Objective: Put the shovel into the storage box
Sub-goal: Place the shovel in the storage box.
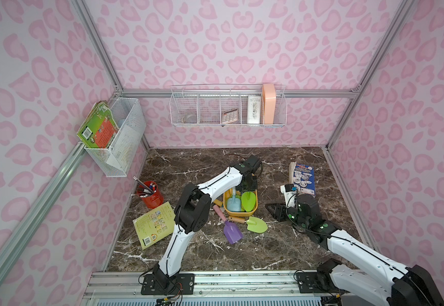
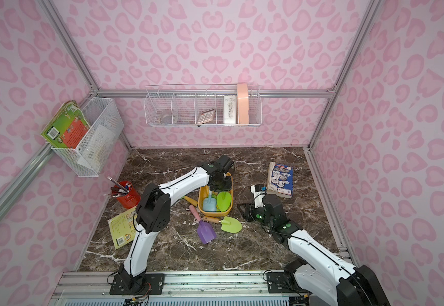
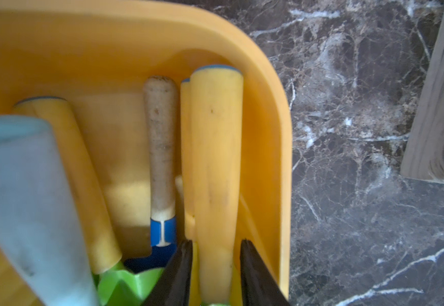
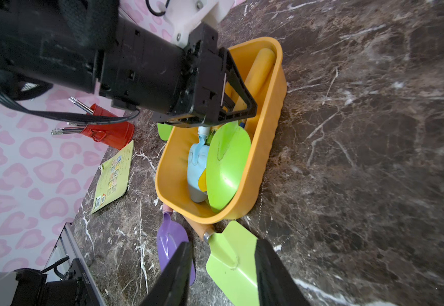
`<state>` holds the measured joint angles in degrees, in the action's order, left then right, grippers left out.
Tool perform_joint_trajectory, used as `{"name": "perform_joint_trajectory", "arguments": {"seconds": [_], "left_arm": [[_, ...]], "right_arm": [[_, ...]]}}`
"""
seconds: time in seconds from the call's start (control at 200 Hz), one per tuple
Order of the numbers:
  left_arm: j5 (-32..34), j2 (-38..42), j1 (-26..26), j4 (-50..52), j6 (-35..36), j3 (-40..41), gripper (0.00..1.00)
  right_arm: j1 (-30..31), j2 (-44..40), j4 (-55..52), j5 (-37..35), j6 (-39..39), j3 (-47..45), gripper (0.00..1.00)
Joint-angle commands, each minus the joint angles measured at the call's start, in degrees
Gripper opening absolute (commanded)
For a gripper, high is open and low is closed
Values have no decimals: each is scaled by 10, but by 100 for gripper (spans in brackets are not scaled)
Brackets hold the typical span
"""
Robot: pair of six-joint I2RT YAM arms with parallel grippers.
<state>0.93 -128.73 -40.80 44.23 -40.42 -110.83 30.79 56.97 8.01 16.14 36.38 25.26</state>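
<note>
The left claw [image 3: 216,240], jaws barely parted around a yellow shovel handle [image 3: 215,145] lying lengthwise in the storage box [image 3: 263,79], grips nothing, while the half-open, empty right claw [image 4: 224,242] hovers nearer the green shovel [image 1: 257,225] lying crosswise on the tabletop [image 1: 268,251] just outside.

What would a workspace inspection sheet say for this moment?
Surface: dark marble tabletop.
Job's things: storage box holds a blue shovel and a green shovel; purple shovel and second green shovel lie outside.
Clutter: red pen cup, booklet, book.
Hands: left hand open astride a yellow handle in the box; right hand open, empty.
Cables: black cable at the left wrist; wires at arm base.
Surroundings: wire baskets on pink walls.
</note>
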Motion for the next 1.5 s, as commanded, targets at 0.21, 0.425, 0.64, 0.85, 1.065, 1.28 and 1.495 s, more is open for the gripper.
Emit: {"name": "perform_joint_trajectory", "arguments": {"seconds": [0.21,0.425,0.64,0.85,1.065,1.28,1.495], "left_arm": [[23,55,-2,-5,9,42,25],[-2,36,-2,-16,0,68,24],[10,33,-2,-8,5,71,24],[3,65,-5,-14,24,59,28],[-9,129,-7,-13,49,74,30],[-6,236,-7,-28,64,177,32],[31,374,-2,-23,55,317,34]], "right_arm": [[1,5,20,9,8,8,43],[1,7,20,7,9,6,43],[1,2,20,3,7,0,43],[1,13,29,7,11,1,43],[1,12,21,4,6,11,43],[19,21,-8,-13,-17,39,44],[64,54,-26,-41,-39,84,45]]}}
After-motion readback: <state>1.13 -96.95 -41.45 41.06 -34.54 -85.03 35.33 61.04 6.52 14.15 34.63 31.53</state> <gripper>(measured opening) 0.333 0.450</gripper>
